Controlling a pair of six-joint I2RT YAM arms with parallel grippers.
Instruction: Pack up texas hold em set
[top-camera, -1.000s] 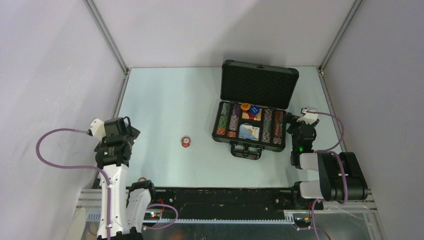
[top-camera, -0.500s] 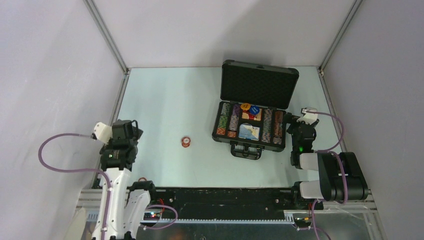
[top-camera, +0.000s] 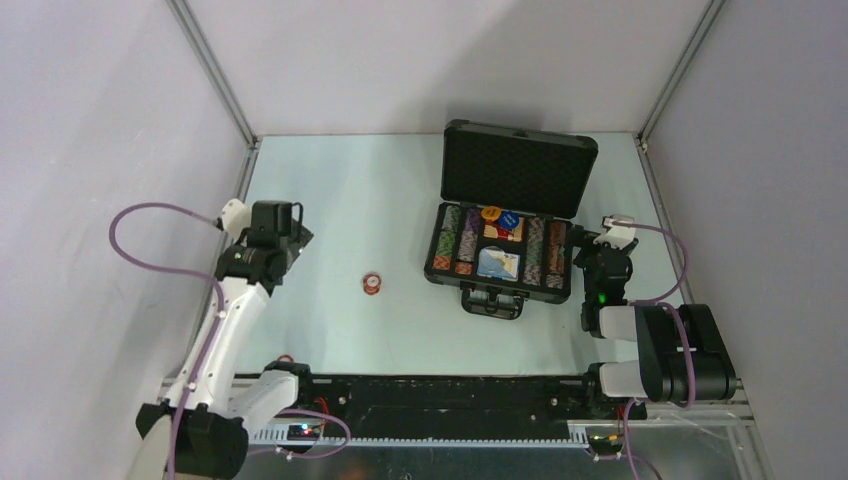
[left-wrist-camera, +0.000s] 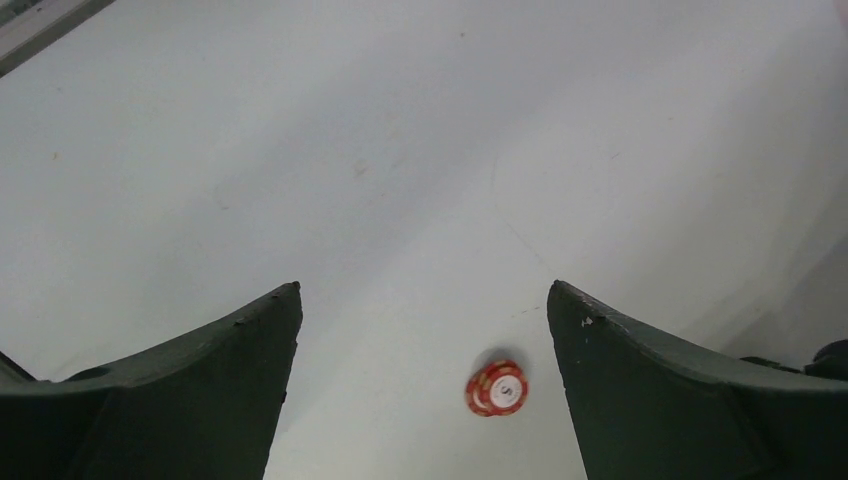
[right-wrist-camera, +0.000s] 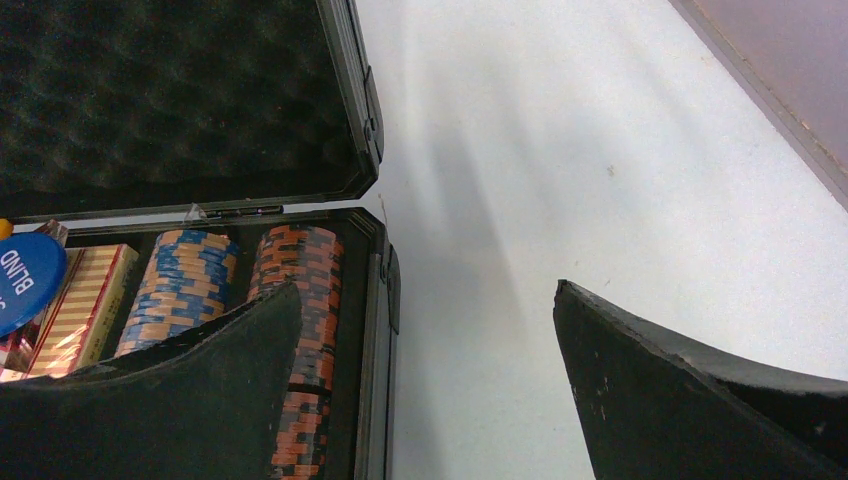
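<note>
**Left gripper** (left-wrist-camera: 425, 290): jaws spread wide, nothing between them. It is above bare table (left-wrist-camera: 400, 150).
- In the wrist view, a small stack of red-white chips (left-wrist-camera: 497, 388) lies flat on the table. It sits low between the two fingers, closer to the right one and touching neither.
- The top chip has a white centre with a mark too small to read.
- The top view shows the stack ahead of this gripper and apart from it, in the open and outside the case.

**Right gripper** (right-wrist-camera: 425, 285): jaws spread wide, empty.
- The case (right-wrist-camera: 378, 330) has its right wall running between the fingers. The left finger shows in front of the case contents and the right finger over table.
- Just past the left finger is an orange-black chip row (right-wrist-camera: 305, 290).
- Left of that is a blue-tan row (right-wrist-camera: 190, 285), then a red-white striped card box (right-wrist-camera: 85, 300).
- At the far left edge is a blue disc (right-wrist-camera: 22, 280) lettered "BLIND".
- Beyond the rows the lid (right-wrist-camera: 170, 100) stands open, lined with dark dimpled foam. Its hinge edge is at the far side of the case.
- No brand is legible on the case or the box.
</note>
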